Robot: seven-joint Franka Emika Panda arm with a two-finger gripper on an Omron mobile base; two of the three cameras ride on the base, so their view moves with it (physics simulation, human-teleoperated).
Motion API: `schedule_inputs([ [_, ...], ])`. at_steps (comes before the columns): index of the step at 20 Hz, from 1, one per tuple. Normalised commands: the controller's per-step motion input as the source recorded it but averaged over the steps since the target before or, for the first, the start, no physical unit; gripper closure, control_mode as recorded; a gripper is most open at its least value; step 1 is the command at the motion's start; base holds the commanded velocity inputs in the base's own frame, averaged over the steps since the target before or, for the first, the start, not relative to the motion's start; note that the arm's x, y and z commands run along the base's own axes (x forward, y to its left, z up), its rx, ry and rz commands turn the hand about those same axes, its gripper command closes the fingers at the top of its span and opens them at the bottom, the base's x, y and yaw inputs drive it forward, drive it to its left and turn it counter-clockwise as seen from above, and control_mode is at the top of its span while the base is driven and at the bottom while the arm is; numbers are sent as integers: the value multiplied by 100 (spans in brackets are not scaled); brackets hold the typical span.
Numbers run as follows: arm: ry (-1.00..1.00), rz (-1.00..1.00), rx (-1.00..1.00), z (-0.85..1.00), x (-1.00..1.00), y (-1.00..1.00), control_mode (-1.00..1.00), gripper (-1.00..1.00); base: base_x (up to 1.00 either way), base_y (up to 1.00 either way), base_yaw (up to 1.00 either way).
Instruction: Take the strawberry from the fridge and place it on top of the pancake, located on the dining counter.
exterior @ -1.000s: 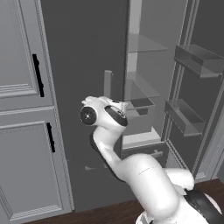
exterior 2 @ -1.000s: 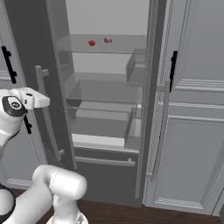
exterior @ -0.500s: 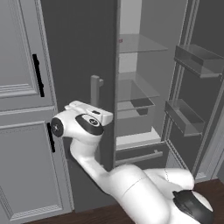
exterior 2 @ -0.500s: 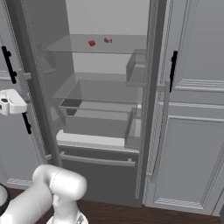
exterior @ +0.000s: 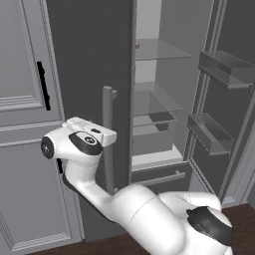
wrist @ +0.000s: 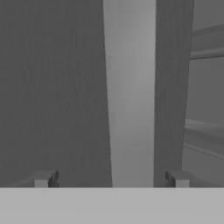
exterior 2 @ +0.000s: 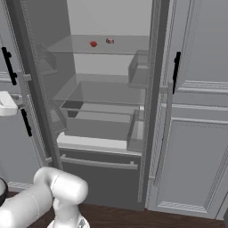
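The fridge (exterior 2: 107,111) stands with both doors swung open, its pale interior and glass shelves exposed. The strawberry (exterior 2: 93,43) rests on the upper shelf (exterior 2: 89,48), with a paler pinkish lump (exterior 2: 110,41) near it on the same shelf. The claw (wrist: 111,178) is spread wide and grips nothing; in the hand view its two tips stand on either side of the left door's long bar handle (wrist: 129,87) without touching it. Panelled cabinets (exterior 2: 196,111) flank the fridge.

Dark-grey fridge (exterior 2: 26,53) (pale interior), deep-red strawberry (exterior 2: 93,43).
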Motion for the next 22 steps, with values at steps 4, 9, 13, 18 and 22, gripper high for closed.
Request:
schedule_inputs([
  [4, 2, 6, 12, 0, -91, -24, -100, -100, 0, 0, 0],
  [9, 9, 12, 41, 5, -60, -90, -100, -100, 0, 0, 0],
  [13, 3, 32, 54, 14, -41, -86, -100, -100, 0, 0, 0],
  [18, 28, 20, 65, 29, 0, -98, -100, -100, 0, 0, 0],
  [22, 47, 6, 75, 19, 20, -100, -100, -100, 0, 0, 0],
])
